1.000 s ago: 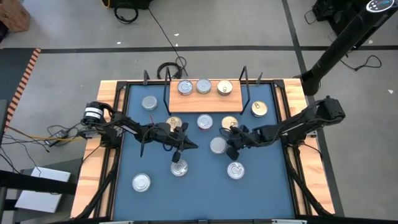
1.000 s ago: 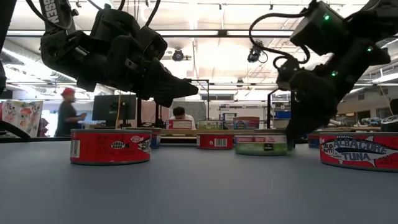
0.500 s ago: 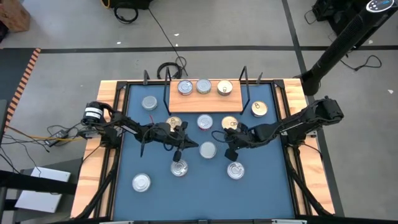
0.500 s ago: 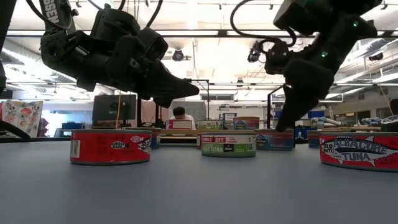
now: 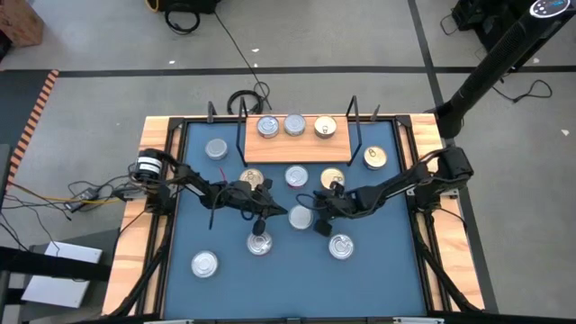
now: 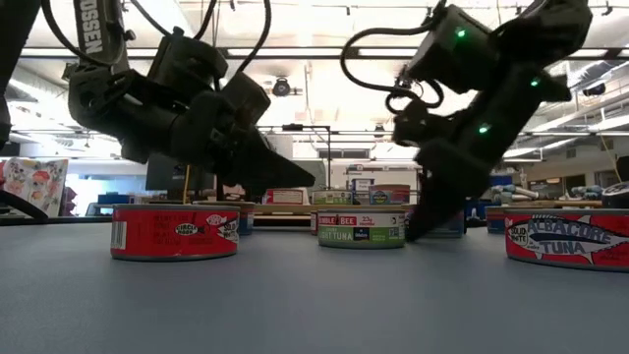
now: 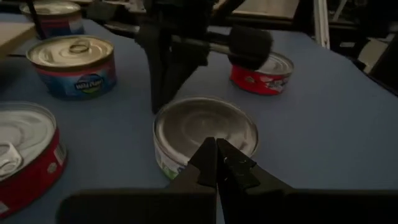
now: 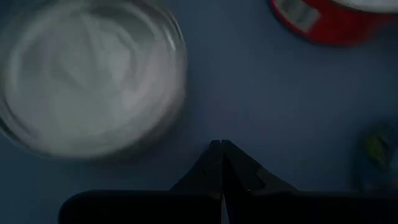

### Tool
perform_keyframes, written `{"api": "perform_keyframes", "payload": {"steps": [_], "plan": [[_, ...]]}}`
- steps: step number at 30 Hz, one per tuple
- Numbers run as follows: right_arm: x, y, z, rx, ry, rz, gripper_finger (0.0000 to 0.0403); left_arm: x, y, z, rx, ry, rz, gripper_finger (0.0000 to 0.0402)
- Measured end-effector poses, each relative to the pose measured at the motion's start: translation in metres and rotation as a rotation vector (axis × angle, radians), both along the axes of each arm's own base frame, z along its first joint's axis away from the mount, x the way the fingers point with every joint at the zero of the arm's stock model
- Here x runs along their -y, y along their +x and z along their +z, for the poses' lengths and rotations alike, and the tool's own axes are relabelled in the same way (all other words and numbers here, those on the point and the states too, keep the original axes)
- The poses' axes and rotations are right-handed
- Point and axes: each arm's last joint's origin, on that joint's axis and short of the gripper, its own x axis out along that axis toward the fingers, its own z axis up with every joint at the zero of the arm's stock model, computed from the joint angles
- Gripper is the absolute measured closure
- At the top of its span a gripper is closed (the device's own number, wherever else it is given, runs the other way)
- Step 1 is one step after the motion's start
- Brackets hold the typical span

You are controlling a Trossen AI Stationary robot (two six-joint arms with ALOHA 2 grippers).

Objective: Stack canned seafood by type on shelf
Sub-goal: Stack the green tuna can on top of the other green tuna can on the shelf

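A silver-topped tin [image 5: 301, 217] is lying mid-table, near of the shelf [image 5: 297, 139] already carrying three tins. The right gripper [image 5: 317, 216] is leaning low just right of it, jaws closed, empty. To do well, it probably needs opening wide and centring before lifting. The left gripper [image 5: 273, 210] is hovering just left, closed.

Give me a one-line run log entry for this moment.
left pincer: shut, empty, mid-table | right pincer: shut, beside green-sided tin | shelf: three tins | task: unfinished
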Motion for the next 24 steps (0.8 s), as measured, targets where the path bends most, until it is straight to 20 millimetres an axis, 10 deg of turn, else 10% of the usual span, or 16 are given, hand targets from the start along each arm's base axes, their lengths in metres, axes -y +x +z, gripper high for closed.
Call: {"api": "perform_keyframes", "payload": {"steps": [24], "plan": [[-0.044,0.043,0.069,0.089,-0.088,0.308,0.0264,-0.003,-0.001,-0.005,-0.024,0.028,0.063,0.0399]]}}
